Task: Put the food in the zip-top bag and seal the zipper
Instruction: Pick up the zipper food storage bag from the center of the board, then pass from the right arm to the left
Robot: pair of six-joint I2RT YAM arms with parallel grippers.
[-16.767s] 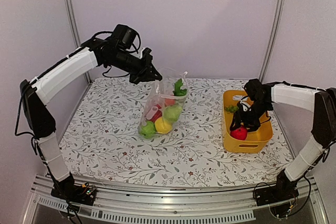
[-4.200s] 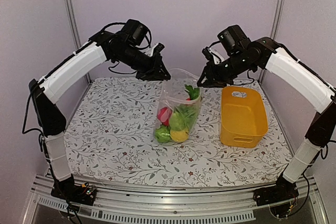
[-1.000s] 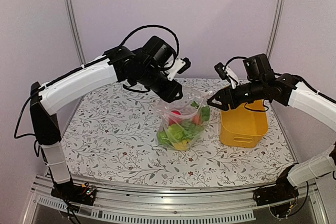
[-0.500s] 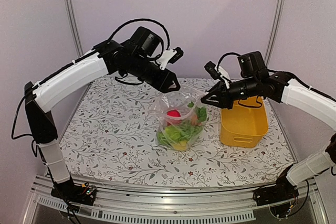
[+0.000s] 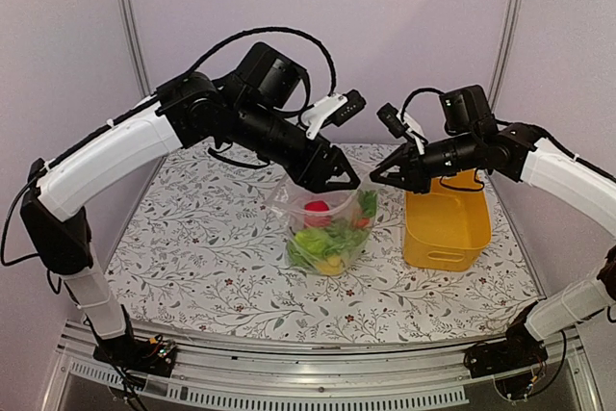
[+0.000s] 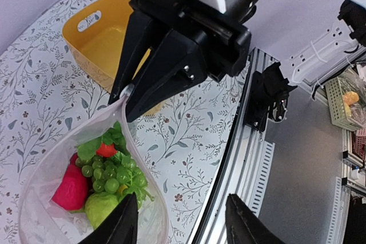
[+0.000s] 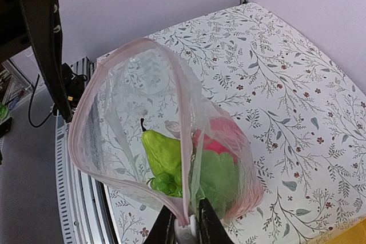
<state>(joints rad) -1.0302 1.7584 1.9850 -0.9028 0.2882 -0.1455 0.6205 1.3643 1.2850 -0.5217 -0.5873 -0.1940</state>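
A clear zip-top bag stands near the middle of a counter covered in a leaf-and-flower print. Its filled bottom appears to rest on the counter and its mouth is lifted upward. The food sits low inside it: a red ball, a green grape bunch, a green pear-shaped piece, some leafy green pieces and a little yellow at the very bottom. The zipper, a thin pinkish strip along the mouth, is unsealed and hangs in a wide open loop.

The right end effector has its fingers pressed together on the bag's rim at the corner nearest the basket, pinching the plastic and holding that corner up. The left end effector is over the near rim of the mouth, close to that corner. Its two fingers are spread wide with nothing gripped between them, and one fingertip overlaps the bag's open mouth in the left wrist view; whether it touches the plastic cannot be told.

An orange-yellow plastic basket stands on the counter just to the right of the bag, with no food visible inside. Both arms reach in from the near corners, their tips close together above the bag. Pale walls and metal posts stand behind.
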